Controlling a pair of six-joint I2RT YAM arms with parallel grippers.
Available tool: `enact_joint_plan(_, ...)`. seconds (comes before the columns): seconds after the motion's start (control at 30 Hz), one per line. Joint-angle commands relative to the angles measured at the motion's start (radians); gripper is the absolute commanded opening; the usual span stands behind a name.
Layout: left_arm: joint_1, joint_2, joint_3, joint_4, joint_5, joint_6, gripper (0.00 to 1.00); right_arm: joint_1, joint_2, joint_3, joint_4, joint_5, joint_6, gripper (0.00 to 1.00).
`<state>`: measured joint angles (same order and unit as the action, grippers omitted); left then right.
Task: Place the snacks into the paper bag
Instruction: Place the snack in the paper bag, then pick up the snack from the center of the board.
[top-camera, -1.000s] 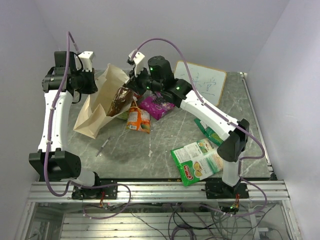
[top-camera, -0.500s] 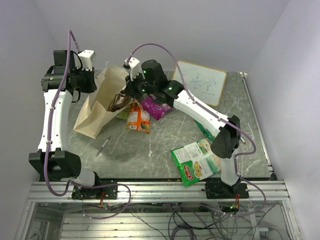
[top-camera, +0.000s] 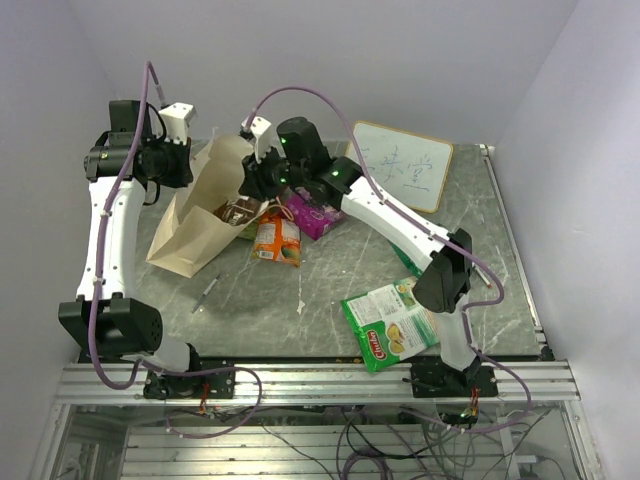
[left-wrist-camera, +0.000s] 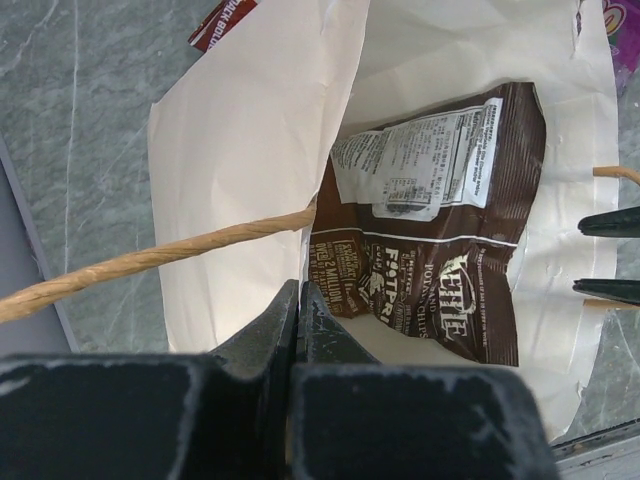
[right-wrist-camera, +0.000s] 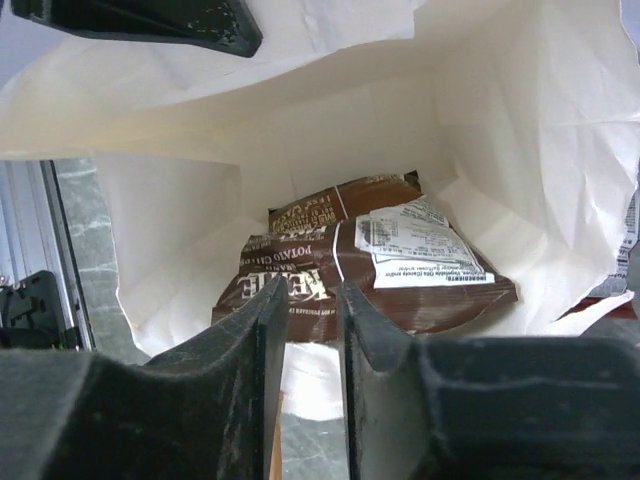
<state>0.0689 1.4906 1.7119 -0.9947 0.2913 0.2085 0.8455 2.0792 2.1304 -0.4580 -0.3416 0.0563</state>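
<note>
**Brown packet down in the bag**

The crinkly, glossy brown snack packet (left-wrist-camera: 440, 260) lies flat inside the cream paper bag (left-wrist-camera: 250, 130). Its white label panel faces up, and it rests on the bag's lower wall. The creased bag leans on the grey marbled surface (top-camera: 330, 270) with its mouth raised. A second ago the packet hung end-down from the right hand (right-wrist-camera: 312, 290) above that mouth. Now that hand's fingers stand slightly apart, holding nothing. The left hand (left-wrist-camera: 299, 300) is pressed together, pinching the bag's rim beside a twisted cord handle (left-wrist-camera: 150, 255). An orange packet (top-camera: 277, 240) lies just outside.
</note>
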Motion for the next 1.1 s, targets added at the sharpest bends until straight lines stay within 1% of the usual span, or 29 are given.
enact_joint_plan(0.0, 0.007, -0.01, 0.014, 0.001, 0.016, 0.04, 0.07, -0.006, -0.051, 0.038, -0.039, -0.025, -0.059, 0.3)
enact_joint_plan(0.07, 0.005, -0.014, 0.01, 0.009, 0.013, 0.047, 0.07, -0.014, -0.091, 0.034, -0.054, -0.018, -0.088, 0.34)
enact_joint_plan(0.17, 0.005, -0.009, 0.013, 0.007, 0.009, 0.057, 0.07, -0.039, -0.149, 0.005, -0.091, -0.02, -0.137, 0.44)
enact_joint_plan(0.2, 0.006, -0.005, 0.016, 0.005, 0.005, 0.055, 0.07, -0.047, -0.17, -0.009, -0.109, -0.016, -0.164, 0.49)
enact_joint_plan(0.27, 0.005, 0.002, 0.021, 0.0, 0.003, 0.055, 0.07, -0.063, -0.217, -0.045, -0.154, -0.001, -0.208, 0.56)
enact_joint_plan(0.33, 0.006, 0.007, 0.027, -0.006, 0.007, 0.054, 0.07, -0.082, -0.283, -0.102, -0.186, 0.034, -0.244, 0.6)
enact_joint_plan(0.43, 0.006, 0.005, 0.028, -0.004, 0.014, 0.049, 0.07, -0.133, -0.396, -0.224, -0.197, 0.058, -0.293, 0.62)
enact_joint_plan(0.57, 0.005, 0.0, 0.028, -0.004, 0.043, 0.047, 0.07, -0.245, -0.543, -0.418, -0.194, 0.057, -0.375, 0.64)
enact_joint_plan(0.7, 0.005, -0.008, 0.019, 0.003, 0.049, 0.046, 0.07, -0.324, -0.649, -0.602, -0.242, 0.134, -0.47, 0.64)
enact_joint_plan(0.83, 0.004, -0.009, 0.017, 0.001, 0.051, 0.043, 0.07, -0.346, -0.743, -0.799, -0.255, 0.236, -0.517, 0.64)
enact_joint_plan(0.93, 0.003, -0.013, 0.008, 0.005, 0.05, 0.042, 0.07, -0.347, -0.789, -0.888, -0.278, 0.304, -0.531, 0.64)
enact_joint_plan(1.07, 0.004, -0.015, 0.004, 0.004, 0.057, 0.043, 0.07, -0.346, -0.807, -0.982, -0.288, 0.391, -0.541, 0.65)
